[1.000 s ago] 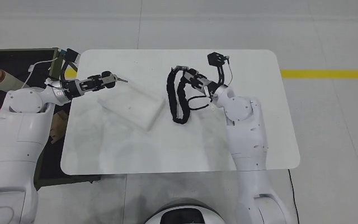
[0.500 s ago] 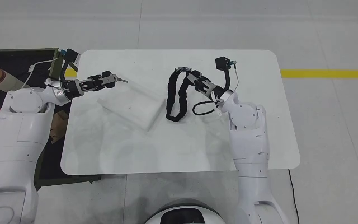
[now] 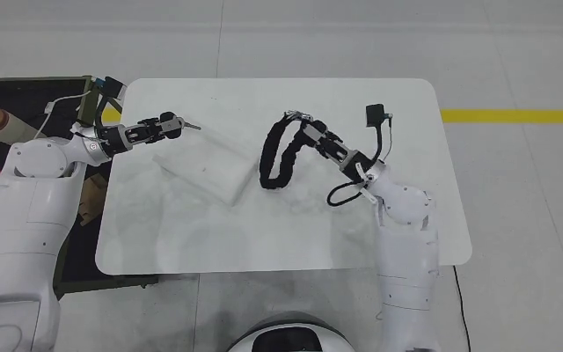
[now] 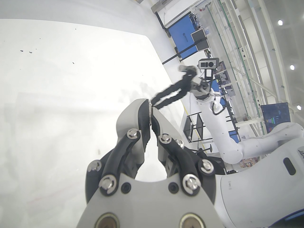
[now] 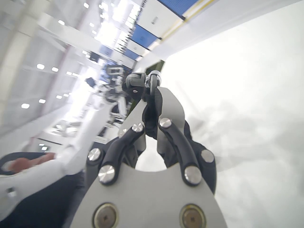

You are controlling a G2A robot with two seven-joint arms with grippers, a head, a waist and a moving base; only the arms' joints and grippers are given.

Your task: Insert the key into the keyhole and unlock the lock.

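left claw (image 4: 150, 116) pinches the key (image 3: 191, 127) at its tips, right claw (image 5: 152, 98) clamps the cable lock (image 3: 264, 167).

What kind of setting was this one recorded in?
Probably a large indoor robotics hall or factory floor: a white table on a pale floor with a yellow line, rows of ceiling lights, and blue display panels behind.

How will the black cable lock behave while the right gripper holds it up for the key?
Likely floppy: the cable lock droops in a loose loop from the right gripper, so its lower bend may swing. The lock head sticks out past the fingertips and could twist under a push from the key. The fabric-like sleeve probably grips well rather than slipping.
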